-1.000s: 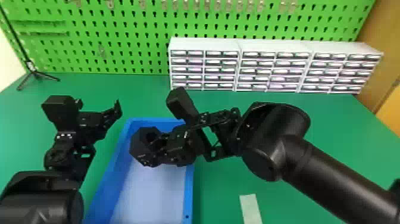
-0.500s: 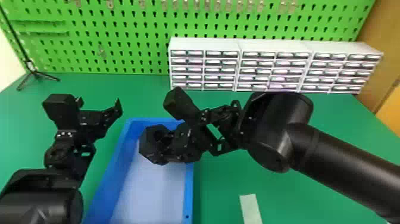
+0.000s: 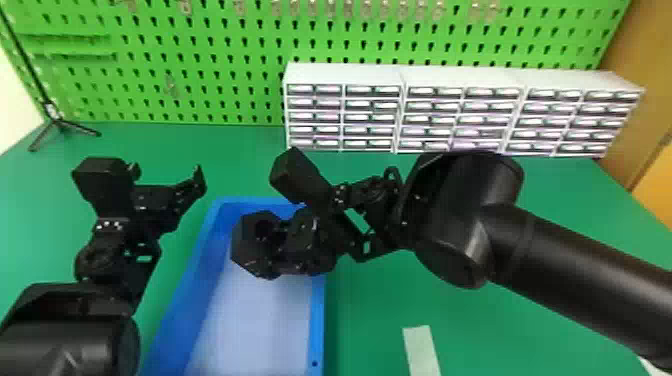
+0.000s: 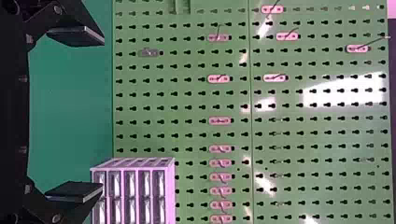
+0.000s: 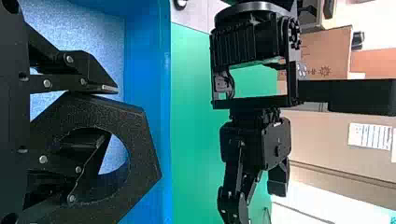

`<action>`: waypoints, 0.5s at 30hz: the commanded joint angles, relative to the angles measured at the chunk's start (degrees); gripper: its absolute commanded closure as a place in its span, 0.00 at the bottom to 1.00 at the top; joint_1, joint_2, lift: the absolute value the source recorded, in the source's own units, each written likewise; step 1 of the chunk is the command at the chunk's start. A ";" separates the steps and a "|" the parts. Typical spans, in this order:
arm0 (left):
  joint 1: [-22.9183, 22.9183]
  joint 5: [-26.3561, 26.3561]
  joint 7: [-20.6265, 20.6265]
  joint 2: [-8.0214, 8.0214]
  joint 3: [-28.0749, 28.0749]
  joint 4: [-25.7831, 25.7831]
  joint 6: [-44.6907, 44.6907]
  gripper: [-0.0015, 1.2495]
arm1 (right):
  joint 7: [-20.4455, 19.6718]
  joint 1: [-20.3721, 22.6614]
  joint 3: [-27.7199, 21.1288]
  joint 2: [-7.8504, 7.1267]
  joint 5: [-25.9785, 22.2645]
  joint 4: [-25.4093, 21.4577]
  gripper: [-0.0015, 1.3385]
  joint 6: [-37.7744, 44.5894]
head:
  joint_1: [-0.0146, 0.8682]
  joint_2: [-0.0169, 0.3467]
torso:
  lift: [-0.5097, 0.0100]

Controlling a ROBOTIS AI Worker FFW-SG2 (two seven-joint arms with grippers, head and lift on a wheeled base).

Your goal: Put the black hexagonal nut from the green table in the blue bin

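Pinching the black hexagonal nut over the blue bin, the right hand partly hides its catch. The left hand is spread, its arm cropped.

Backed by green pegboard (hung with small hooks, patched with glare). Fronted by white drawer units, flanked far left by tripod. Strewn, in right wrist view, with cardboard boxes.

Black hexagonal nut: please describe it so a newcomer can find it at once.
Find the blue bin on the green table. Over it, the right gripper holds the nut; unlike the gripper's parts, it is six-sided with a large round hole.
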 commanded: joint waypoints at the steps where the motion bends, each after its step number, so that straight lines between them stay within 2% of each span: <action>1: -0.02 0.01 0.00 0.05 -0.07 0.00 0.00 0.14 | -0.06 0.07 0.02 0.00 -0.04 0.00 0.78 -0.01 | 0.79 0.12 | 0.80; 15: -0.10 0.10 0.00 0.14 -0.07 0.00 0.00 0.14 | -0.06 0.24 0.02 0.00 -0.04 0.00 0.78 -0.45 | 0.79 0.12 | 0.80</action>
